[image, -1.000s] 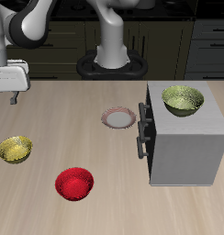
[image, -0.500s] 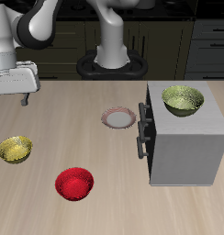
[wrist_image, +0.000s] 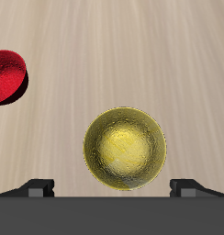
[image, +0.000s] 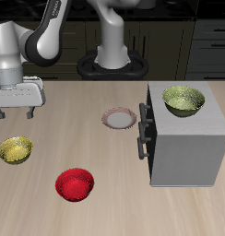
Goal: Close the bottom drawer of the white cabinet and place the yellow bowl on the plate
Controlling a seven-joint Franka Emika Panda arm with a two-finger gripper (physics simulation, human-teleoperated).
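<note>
The yellow bowl [image: 16, 149] rests on the table near its edge, and the wrist view shows the same yellow bowl [wrist_image: 125, 149] straight below me, between my fingertips. My gripper [image: 15, 112] hangs open above and slightly behind it, holding nothing. The plate [image: 118, 118] lies on the table just in front of the white cabinet [image: 186, 146]. The cabinet's drawers sit flush, with dark bar handles [image: 141, 140] on the front; the bottom drawer looks shut.
A red bowl [image: 75, 183] sits near the table's front edge, also seen as the red bowl [wrist_image: 6, 75] in the wrist view. A wider greenish-yellow bowl [image: 183, 100] stands on top of the cabinet.
My gripper has come in from the table's side edge and now hangs over the yellow bowl. Nothing on the table has moved.
</note>
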